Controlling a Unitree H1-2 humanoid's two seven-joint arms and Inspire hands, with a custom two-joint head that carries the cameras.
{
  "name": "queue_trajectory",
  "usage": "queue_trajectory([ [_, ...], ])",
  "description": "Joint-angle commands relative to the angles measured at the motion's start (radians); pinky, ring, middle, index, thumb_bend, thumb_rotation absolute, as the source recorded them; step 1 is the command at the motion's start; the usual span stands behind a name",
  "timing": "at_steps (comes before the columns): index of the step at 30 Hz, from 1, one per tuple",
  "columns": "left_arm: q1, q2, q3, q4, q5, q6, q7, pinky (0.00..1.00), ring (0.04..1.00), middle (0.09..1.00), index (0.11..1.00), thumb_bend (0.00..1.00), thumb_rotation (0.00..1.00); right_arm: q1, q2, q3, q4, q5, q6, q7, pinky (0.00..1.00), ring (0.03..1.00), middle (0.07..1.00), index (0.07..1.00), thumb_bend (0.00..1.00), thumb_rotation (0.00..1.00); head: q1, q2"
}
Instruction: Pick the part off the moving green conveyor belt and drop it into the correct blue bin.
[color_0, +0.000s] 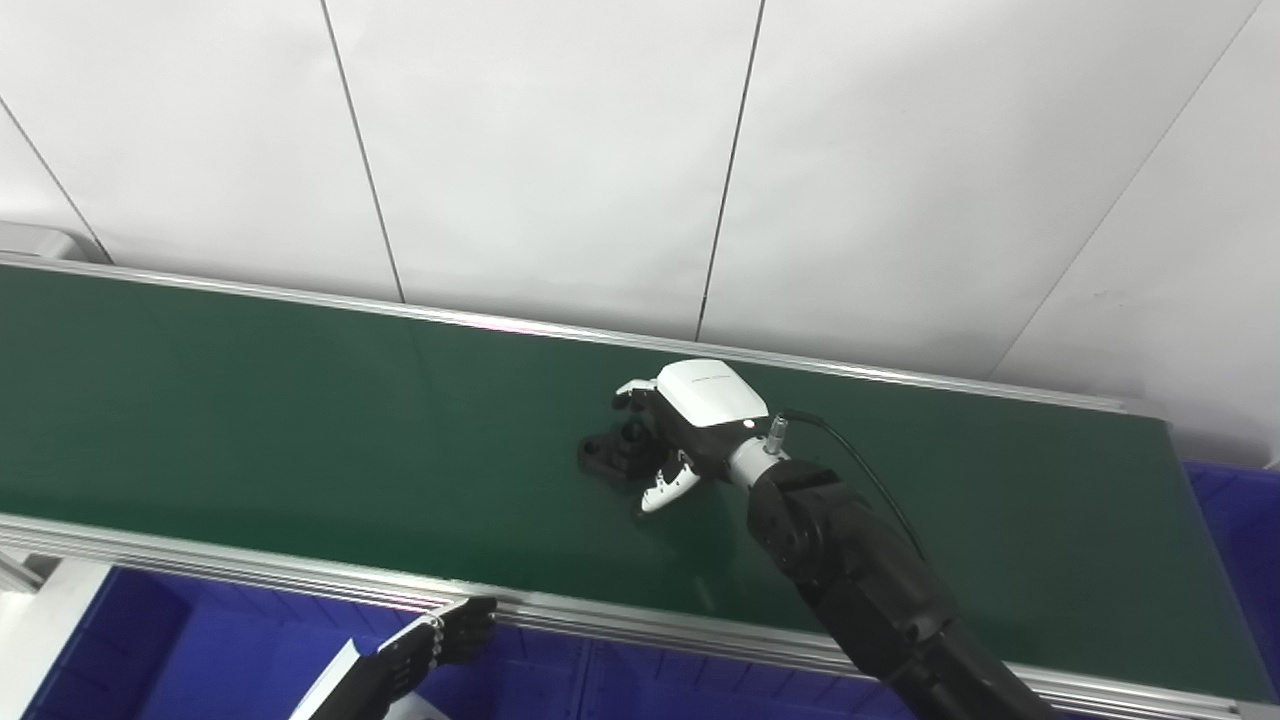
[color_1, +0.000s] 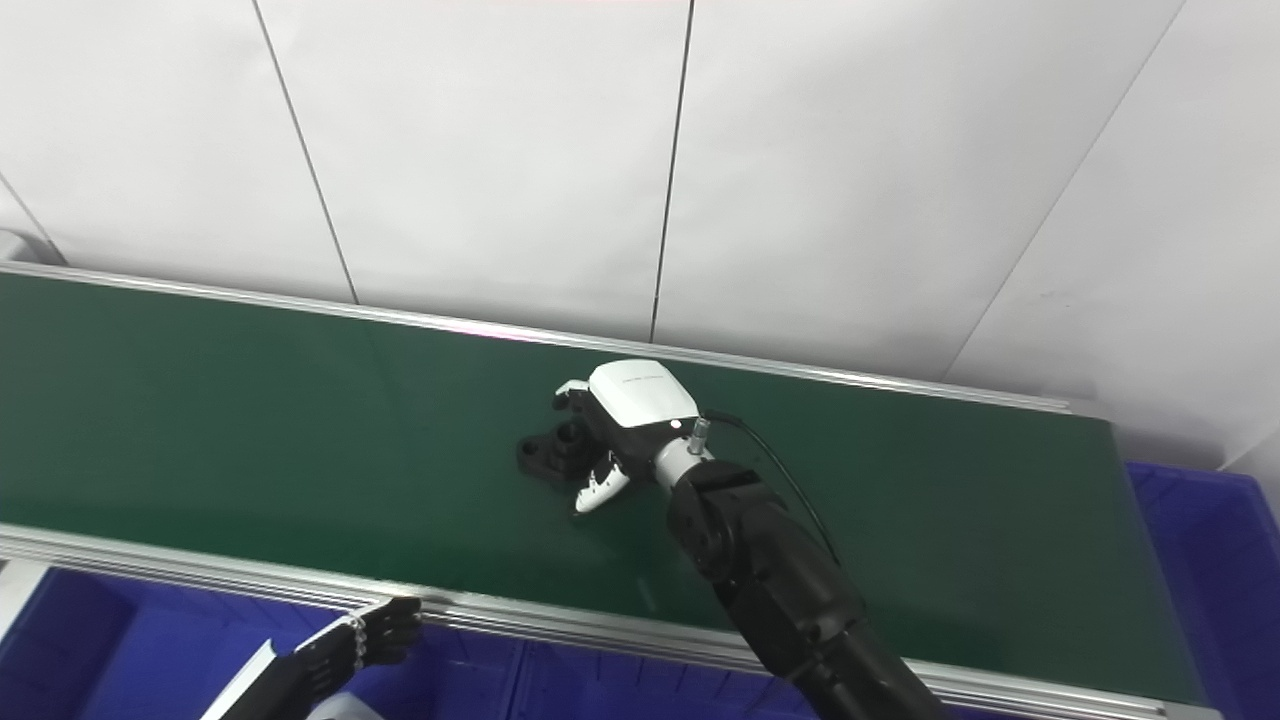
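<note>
We reach right hand (color_0: 672, 432) over green conveyor belt (color_0: 300, 420); black part (color_0: 612, 452) lies just left, long axis along belt, fingers curled around it, grip unconfirmed. Left hand (color_0: 440, 640) far, fingers curled, empty.

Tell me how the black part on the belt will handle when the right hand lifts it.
The black part looks like rigid moulded plastic or metal, so probably stiff. It lies low and flat on the green belt, so it seems unlikely to roll. Its lumpy outline may twist between the fingers of the right hand, which sits right at it.
</note>
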Motion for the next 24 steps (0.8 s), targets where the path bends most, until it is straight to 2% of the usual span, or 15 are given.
queue_trajectory([
  [1, 0.008, -0.006, 0.016, -0.021, -0.019, -0.035, -0.013, 0.82, 0.844, 0.862, 0.863, 0.81, 0.82, 0.042, 0.006, 0.047, 0.012, 0.0, -0.066, 0.035, 0.35, 0.432, 0.48, 0.574, 0.56, 0.0, 0.002, 0.0],
  [2, 0.008, -0.009, 0.021, -0.021, -0.019, -0.035, -0.019, 0.82, 0.844, 0.863, 0.864, 0.81, 0.82, 0.045, 0.003, 0.051, 0.011, 0.0, -0.072, 0.032, 0.31, 0.378, 0.449, 0.545, 0.54, 0.0, 0.002, 0.0],
  [4, 0.007, -0.013, 0.027, -0.021, -0.014, -0.035, -0.022, 0.82, 0.844, 0.863, 0.865, 0.81, 0.82, 0.049, -0.004, 0.067, 0.003, -0.017, -0.064, 0.044, 0.28, 0.344, 0.432, 0.528, 0.52, 0.0, 0.002, 0.003],
  [6, 0.005, -0.019, 0.036, -0.02, -0.015, -0.035, -0.03, 0.82, 0.844, 0.864, 0.866, 0.81, 0.84, 0.049, -0.014, 0.089, -0.011, -0.043, -0.053, 0.064, 0.31, 0.38, 0.49, 0.533, 0.51, 0.0, 0.002, 0.004],
  [8, 0.004, -0.026, 0.045, -0.018, -0.018, -0.035, -0.035, 0.82, 0.841, 0.86, 0.861, 0.8, 0.82, 0.046, -0.025, 0.114, -0.023, -0.073, -0.042, 0.087, 0.31, 0.382, 0.495, 0.538, 0.51, 0.0, 0.0, 0.004],
  [12, 0.001, -0.036, 0.061, -0.011, -0.032, -0.035, -0.063, 0.82, 0.842, 0.859, 0.859, 0.81, 0.81, 0.049, -0.038, 0.136, -0.039, -0.111, -0.04, 0.085, 0.29, 0.38, 0.49, 0.543, 0.51, 0.0, 0.001, 0.006],
  [19, -0.007, -0.056, 0.095, -0.007, -0.036, -0.035, -0.103, 0.82, 0.84, 0.858, 0.86, 0.8, 0.82, 0.051, -0.055, 0.159, -0.062, -0.125, -0.063, 0.093, 0.32, 0.392, 0.508, 0.525, 0.51, 0.0, 0.003, 0.009],
  [24, -0.008, -0.068, 0.114, -0.006, -0.043, -0.035, -0.135, 0.83, 0.843, 0.86, 0.861, 0.81, 0.81, 0.071, -0.062, 0.144, -0.105, -0.108, -0.064, 0.083, 0.32, 0.391, 0.497, 0.53, 0.51, 0.0, 0.007, 0.013],
])
